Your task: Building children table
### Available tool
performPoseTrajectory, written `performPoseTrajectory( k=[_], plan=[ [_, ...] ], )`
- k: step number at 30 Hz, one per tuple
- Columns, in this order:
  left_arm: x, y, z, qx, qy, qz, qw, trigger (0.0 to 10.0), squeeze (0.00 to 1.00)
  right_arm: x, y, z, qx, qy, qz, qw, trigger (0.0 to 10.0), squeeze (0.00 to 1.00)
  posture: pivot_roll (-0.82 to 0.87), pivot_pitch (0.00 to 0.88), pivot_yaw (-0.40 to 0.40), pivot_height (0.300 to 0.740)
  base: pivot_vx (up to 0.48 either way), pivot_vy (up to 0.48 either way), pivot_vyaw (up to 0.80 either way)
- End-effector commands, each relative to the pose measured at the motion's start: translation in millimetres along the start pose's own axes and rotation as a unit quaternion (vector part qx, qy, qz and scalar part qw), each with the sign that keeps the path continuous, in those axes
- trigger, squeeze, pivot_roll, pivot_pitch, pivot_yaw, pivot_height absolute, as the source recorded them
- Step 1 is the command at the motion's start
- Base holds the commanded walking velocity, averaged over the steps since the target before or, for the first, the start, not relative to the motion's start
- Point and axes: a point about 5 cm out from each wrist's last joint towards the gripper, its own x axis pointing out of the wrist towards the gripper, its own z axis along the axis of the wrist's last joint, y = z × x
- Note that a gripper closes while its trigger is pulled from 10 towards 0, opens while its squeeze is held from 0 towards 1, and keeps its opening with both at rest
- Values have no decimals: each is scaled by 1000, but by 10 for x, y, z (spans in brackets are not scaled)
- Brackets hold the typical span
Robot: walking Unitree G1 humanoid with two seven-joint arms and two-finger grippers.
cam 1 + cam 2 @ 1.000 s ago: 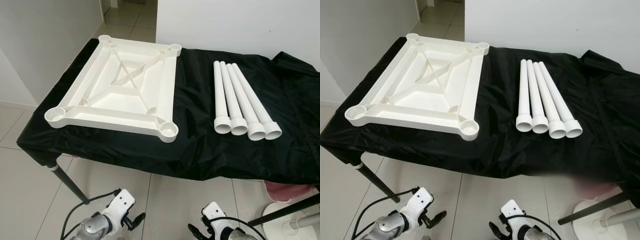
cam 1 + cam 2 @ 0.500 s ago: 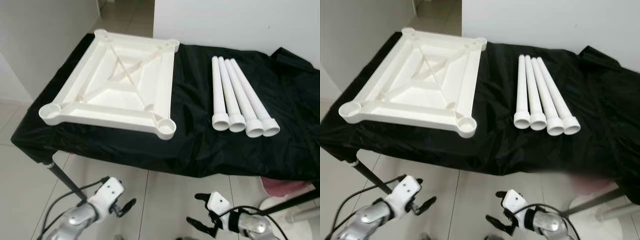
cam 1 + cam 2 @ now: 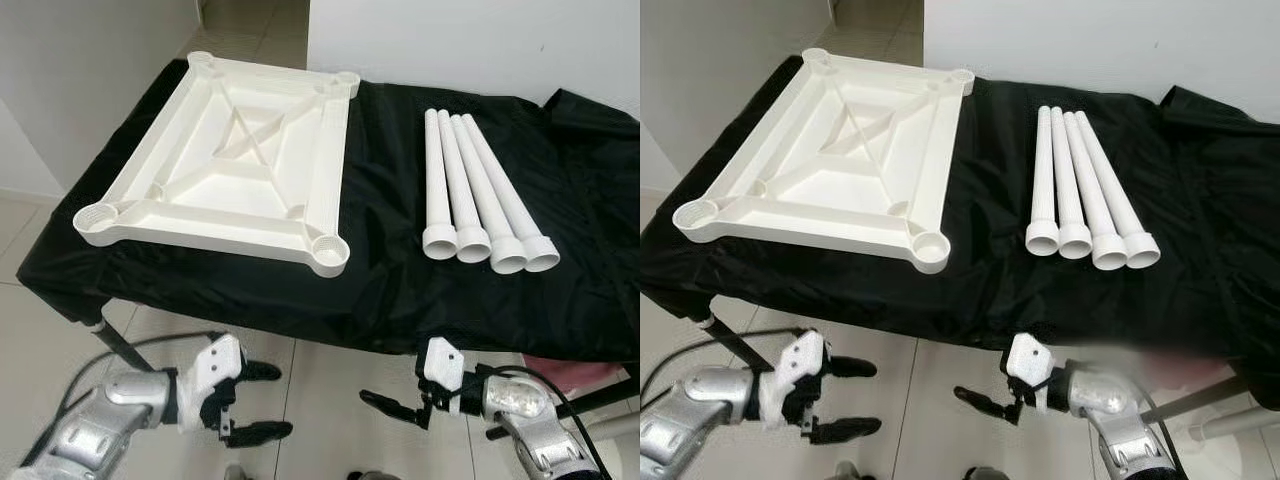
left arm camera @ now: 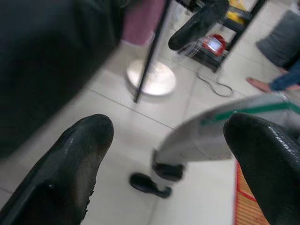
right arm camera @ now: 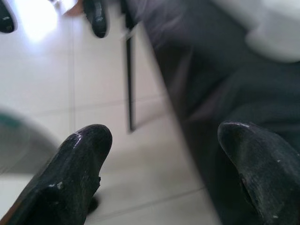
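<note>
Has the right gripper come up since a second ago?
Yes. The right gripper has risen toward the black cloth's front edge, fingers open.

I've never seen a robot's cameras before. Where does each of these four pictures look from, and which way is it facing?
Left eye view: on the head, facing forward and down at the white tabletop and four legs on the black cloth; both silver arms show below.
Right eye view: beside it, same scene, slightly shifted.
Left wrist view: on the left arm, looking along the left tool at floor tiles.
Right wrist view: on the right arm, looking along the right tool at floor and cloth.
Both eyes share the whole table scene.
</note>
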Motion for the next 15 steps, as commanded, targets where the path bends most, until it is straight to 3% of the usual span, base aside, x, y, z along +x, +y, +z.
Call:
performPoseTrajectory(
  k=[1, 8, 9, 11, 12, 13, 14, 15],
  plan=[
    [-62, 126, 138, -5, -30, 49, 998, 10000, 0, 24, -229, 138, 6, -43, -84, 996, 10000, 0, -30, 83, -14, 740, 0, 0, 0],
    [-62, 126, 138, -5, -30, 49, 998, 10000, 0, 24, -229, 138, 6, -43, -84, 996, 10000, 0, -30, 83, -14, 740, 0, 0, 0],
    [-93, 213, 184, -8, -43, 77, 996, 10000, 0, 47, -330, 210, 11, -64, -119, 991, 10000, 0, -30, 83, -14, 740, 0, 0, 0],
    [-93, 213, 184, -8, -43, 77, 996, 10000, 0, 47, -330, 210, 11, -64, -119, 991, 10000, 0, -30, 83, -14, 740, 0, 0, 0],
    [-164, 415, 265, -8, -64, 136, 989, 10000, 0, 42, -547, 290, 20, -89, -200, 976, 10000, 0, -41, 70, -4, 740, 0, 0, 0],
    [-164, 415, 265, -8, -64, 136, 989, 10000, 0, 42, -547, 290, 20, -89, -200, 976, 10000, 0, -41, 70, -4, 740, 0, 0, 0],
    [-226, 589, 381, -9, -97, 190, 977, 10000, 0, 2, -728, 354, 37, -104, -276, 955, 10000, 0, -48, 67, 0, 740, 0, 0, 0],
    [-226, 589, 381, -9, -97, 190, 977, 10000, 0, 2, -728, 354, 37, -104, -276, 955, 10000, 0, -48, 67, 0, 740, 0, 0, 0]
  ],
)
